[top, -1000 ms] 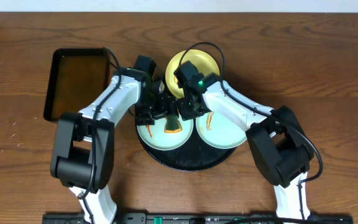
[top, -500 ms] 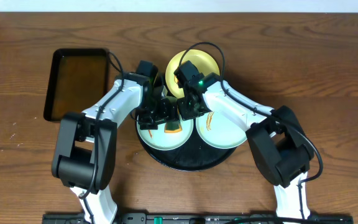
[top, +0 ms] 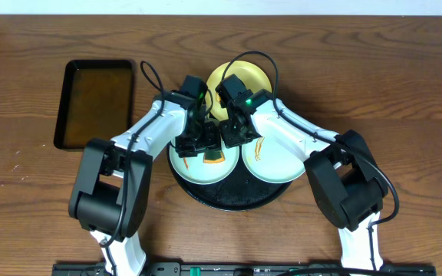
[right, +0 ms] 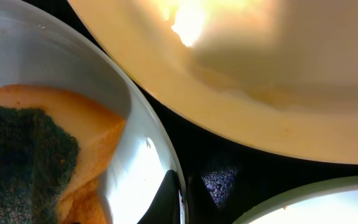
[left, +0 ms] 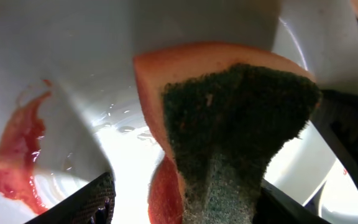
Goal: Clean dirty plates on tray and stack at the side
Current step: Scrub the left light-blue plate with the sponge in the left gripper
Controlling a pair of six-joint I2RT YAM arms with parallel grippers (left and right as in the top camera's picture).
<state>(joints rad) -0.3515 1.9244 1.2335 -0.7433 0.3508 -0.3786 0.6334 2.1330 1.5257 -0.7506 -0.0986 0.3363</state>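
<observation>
The jaws of the left gripper (left: 188,198) stand open astride the sponge (left: 229,124) on the pale plate (left: 73,50) in the round black tray (top: 229,202). Close squarely, then scrub toward the sauce smear (left: 20,149). The right gripper (right: 180,196), shut at that plate's rim, should steady it.

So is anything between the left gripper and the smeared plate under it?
Only the sponge: it rests on the plate, between the open jaws of the left gripper. It is the wiping tool, not an obstacle. The sauce smear beside it lies uncovered.
</observation>
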